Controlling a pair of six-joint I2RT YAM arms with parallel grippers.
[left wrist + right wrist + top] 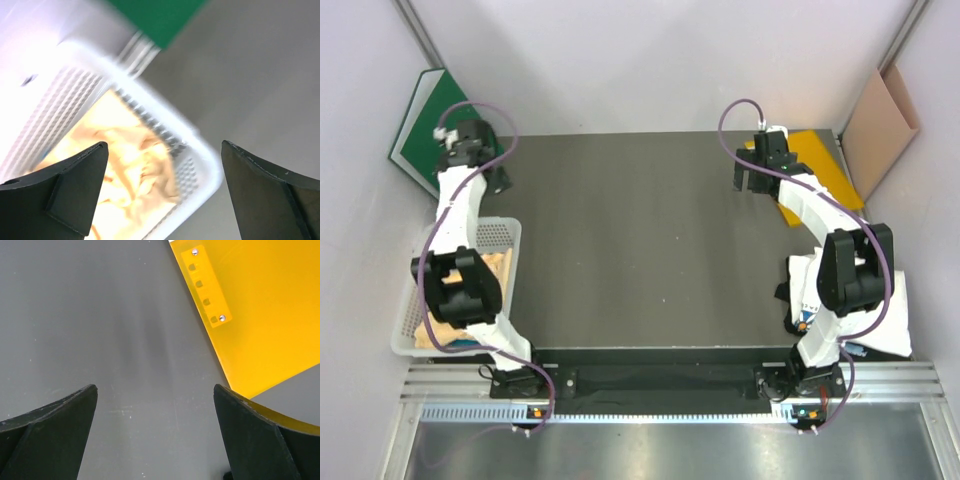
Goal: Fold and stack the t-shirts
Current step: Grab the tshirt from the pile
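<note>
Left gripper (163, 145) released, empty; peach t-shirt (131, 165) lies in white basket (210, 167) beneath its fingers, apparently untouched (view blurred). Right gripper (155, 387) released, beside yellow folder (260, 315).

No text, label, brand or number can be read in any view. The white t-shirt (890, 320) carries a small blue-orange print, but it is too small to make out as letters or a sign.
</note>
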